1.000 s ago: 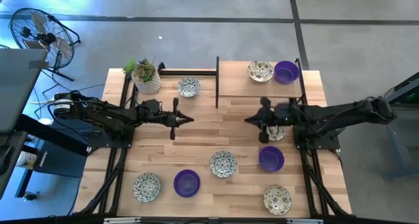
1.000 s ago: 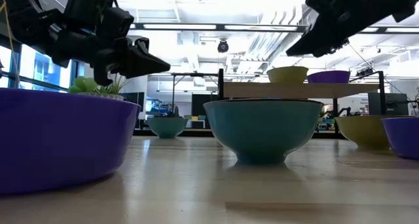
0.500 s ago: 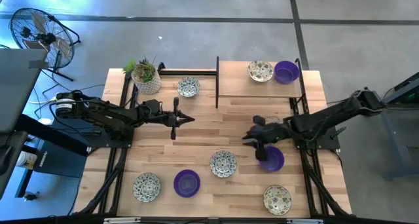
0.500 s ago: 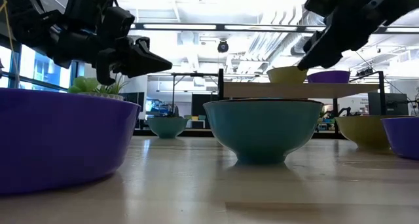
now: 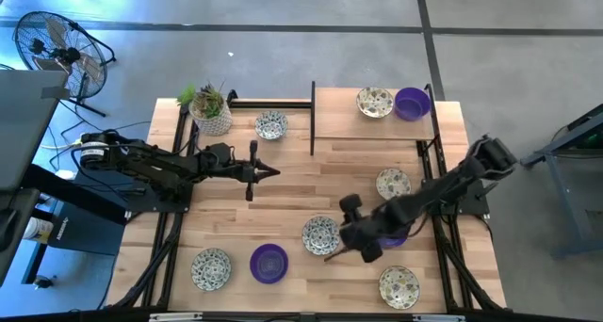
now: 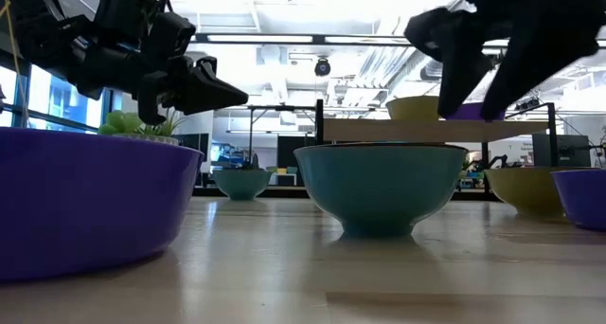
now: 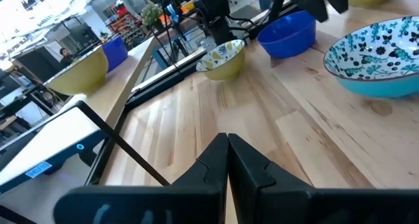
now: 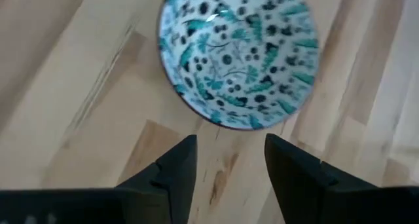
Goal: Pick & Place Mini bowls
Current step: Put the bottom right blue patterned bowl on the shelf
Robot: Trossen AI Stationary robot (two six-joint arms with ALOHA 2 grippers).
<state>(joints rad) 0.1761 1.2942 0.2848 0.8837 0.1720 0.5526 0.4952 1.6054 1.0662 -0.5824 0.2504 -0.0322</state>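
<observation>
Mini bowls stand on the wooden table: patterned ones (image 5: 321, 235), (image 5: 393, 183), (image 5: 271, 125), (image 5: 211, 268), (image 5: 399, 286) and a purple one (image 5: 268, 264). Another purple bowl (image 5: 397, 237) is partly hidden under my right arm. A patterned bowl (image 5: 374, 102) and a purple bowl (image 5: 412, 104) sit on the raised shelf (image 5: 339, 124). My right gripper (image 8: 226, 162) hangs open above the table, pointing down, just short of the middle patterned bowl (image 8: 239, 57). My left gripper (image 5: 268, 171) hovers shut over the table's middle left, holding nothing.
A white pot with a green plant (image 5: 211, 109) stands at the far left corner. Black frame rails (image 5: 312, 115) border the shelf and run along the table's sides. Bare wood (image 5: 301, 185) lies between the two grippers. A fan (image 5: 57, 49) stands on the floor beyond the table.
My right gripper has swung from above the patterned bowl on the right toward the table's near edge and left, ending by the middle patterned bowl. It has tipped downward and opened. The bowls have stayed where they were.
</observation>
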